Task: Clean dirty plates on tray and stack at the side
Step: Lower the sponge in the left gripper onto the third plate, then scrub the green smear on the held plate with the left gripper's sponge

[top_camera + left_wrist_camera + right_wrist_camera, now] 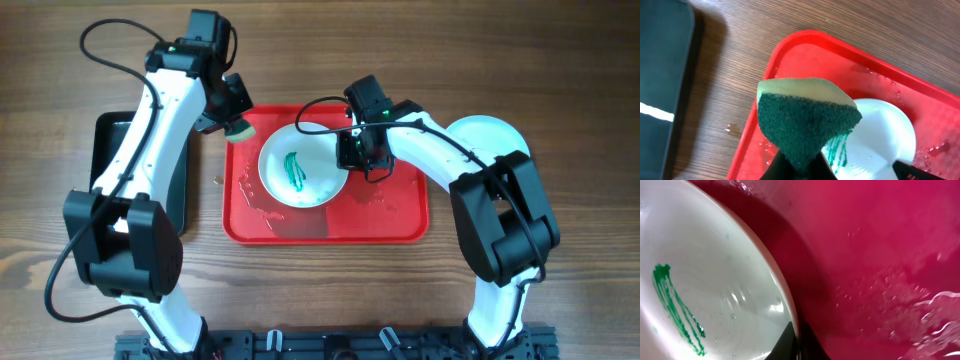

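A white plate [305, 168] with a teal-green smear lies on the red tray [395, 225]. My right gripper [349, 152] is shut on the plate's right rim; the right wrist view shows the rim [790, 305] between the fingers [797, 345]. My left gripper [232, 115] is shut on a green and yellow sponge [240, 129] over the tray's back left corner. In the left wrist view the sponge [805, 122] hangs above the tray [790, 65] beside the smeared plate [875, 145]. More plates [490, 137] lie on the table right of the tray, partly hidden by the right arm.
A black tray [110, 160] lies at the left of the table, partly under my left arm. Water drops lie on the red tray's floor [920, 305] and on the wood left of it [732, 129].
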### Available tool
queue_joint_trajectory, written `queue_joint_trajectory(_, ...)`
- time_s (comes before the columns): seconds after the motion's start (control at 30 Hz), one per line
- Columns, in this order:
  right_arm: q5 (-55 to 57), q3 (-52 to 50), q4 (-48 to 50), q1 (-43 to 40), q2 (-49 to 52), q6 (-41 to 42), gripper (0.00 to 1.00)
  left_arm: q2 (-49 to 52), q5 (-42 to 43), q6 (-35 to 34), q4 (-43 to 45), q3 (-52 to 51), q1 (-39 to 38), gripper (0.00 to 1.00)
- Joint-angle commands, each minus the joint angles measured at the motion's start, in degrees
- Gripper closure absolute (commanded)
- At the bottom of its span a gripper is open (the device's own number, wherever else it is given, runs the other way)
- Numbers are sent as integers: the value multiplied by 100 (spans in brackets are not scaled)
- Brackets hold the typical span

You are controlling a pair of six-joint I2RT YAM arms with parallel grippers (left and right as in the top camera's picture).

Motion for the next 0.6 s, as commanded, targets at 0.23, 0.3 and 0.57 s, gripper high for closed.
queue_joint_trajectory(0.23,-501,-52,632,-28,363,389,96,24,70,155,984,-1224,-745,96)
queue_joint_trajectory(0.3,-684,-52,780,-28,363,131,96,24,70,319,1318,-1596,-807,96)
queue_joint_trajectory(0.57,-684,-52,776,-28,365,28,96,238,201,909,3097,-2940,-841,96)
